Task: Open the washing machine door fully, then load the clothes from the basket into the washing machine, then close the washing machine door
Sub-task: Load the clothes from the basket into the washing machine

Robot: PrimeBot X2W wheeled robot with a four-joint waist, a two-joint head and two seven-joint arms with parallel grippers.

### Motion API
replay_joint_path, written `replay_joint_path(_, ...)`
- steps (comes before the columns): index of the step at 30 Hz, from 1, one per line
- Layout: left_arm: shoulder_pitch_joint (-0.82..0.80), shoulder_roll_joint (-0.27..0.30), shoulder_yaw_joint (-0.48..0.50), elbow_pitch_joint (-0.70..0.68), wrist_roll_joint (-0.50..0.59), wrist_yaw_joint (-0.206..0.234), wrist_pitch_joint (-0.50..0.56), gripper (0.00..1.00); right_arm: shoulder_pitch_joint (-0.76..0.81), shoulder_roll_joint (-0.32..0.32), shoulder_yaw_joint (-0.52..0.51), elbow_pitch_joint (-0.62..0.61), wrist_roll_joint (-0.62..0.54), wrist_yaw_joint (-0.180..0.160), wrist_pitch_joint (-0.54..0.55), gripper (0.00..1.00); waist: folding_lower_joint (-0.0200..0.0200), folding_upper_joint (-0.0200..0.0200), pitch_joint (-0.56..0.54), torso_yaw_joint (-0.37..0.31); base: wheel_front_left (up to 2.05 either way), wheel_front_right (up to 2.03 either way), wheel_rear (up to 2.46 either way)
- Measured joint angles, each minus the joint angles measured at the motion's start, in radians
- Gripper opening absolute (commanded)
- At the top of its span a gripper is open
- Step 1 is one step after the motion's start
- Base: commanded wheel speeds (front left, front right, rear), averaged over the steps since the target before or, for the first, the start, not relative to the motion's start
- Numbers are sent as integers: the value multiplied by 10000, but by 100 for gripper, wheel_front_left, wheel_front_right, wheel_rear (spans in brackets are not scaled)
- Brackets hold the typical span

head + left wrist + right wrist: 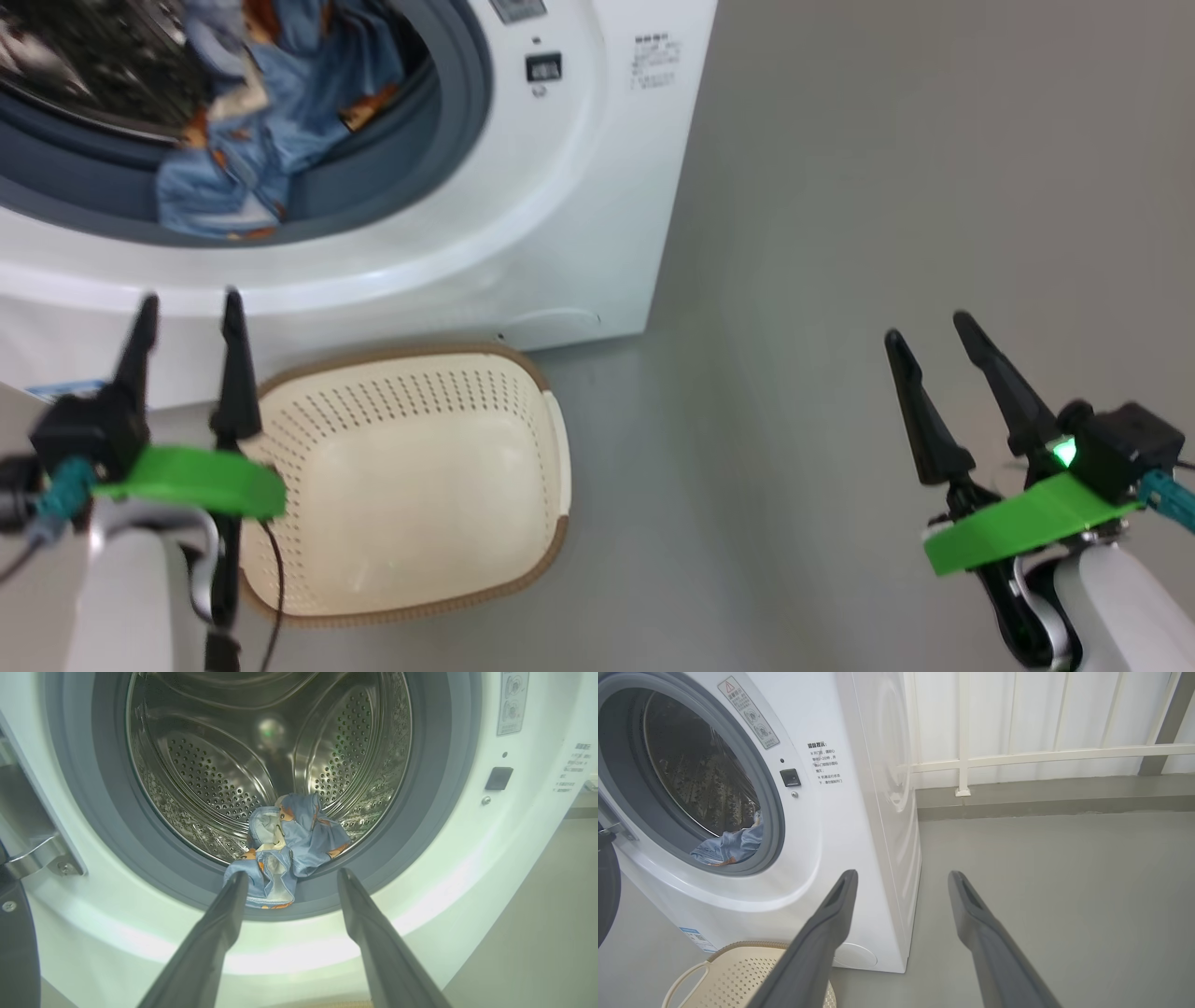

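Crumpled light blue clothes point(292, 847) with orange-brown cartoon figures and cream lining lie at the front of the white washing machine point(560, 233), draped over its grey-blue rubber seal point(93, 826). The left gripper point(189, 299) and right gripper point(926, 327) are both spread, holding nothing

Clothes point(289, 858) in the washing machine point(579, 233) at its front lip, basket point(411, 411) on the floor point(840, 280) just before it

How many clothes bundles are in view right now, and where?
2, though they touch and might be one heap: one bundle drapes over the grey seal at the drum's lip, the other lies just behind it inside the drum. The basket holds none. More may hide deeper.
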Motion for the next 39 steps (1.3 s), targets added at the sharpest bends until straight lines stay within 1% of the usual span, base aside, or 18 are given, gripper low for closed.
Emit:
replay_joint_path(5,1191,-125,-86,-591,-2,-2,6,100,662,-46,-163,58,2,0,2,100,0,0,-680,220,0,0,0)
replay_joint_path(12,2433,-228,-230,-1354,-10,-19,8,100,1344,-67,-270,59,6,0,2,100,-1,0,-1486,528,0,0,0)
replay_joint_path(24,4135,-288,-65,-2353,-10,-31,8,100,2195,-157,-380,52,15,0,2,100,0,0,-2483,839,0,0,0)
replay_joint_path(31,4790,-291,107,-2790,-73,-33,8,100,2382,-155,-495,31,15,0,2,100,-1,0,-2737,864,0,0,0)
replay_joint_path(39,4825,-336,115,-2867,-102,-33,8,100,2382,-155,-543,-4,15,0,2,100,0,0,-2699,869,0,0,0)
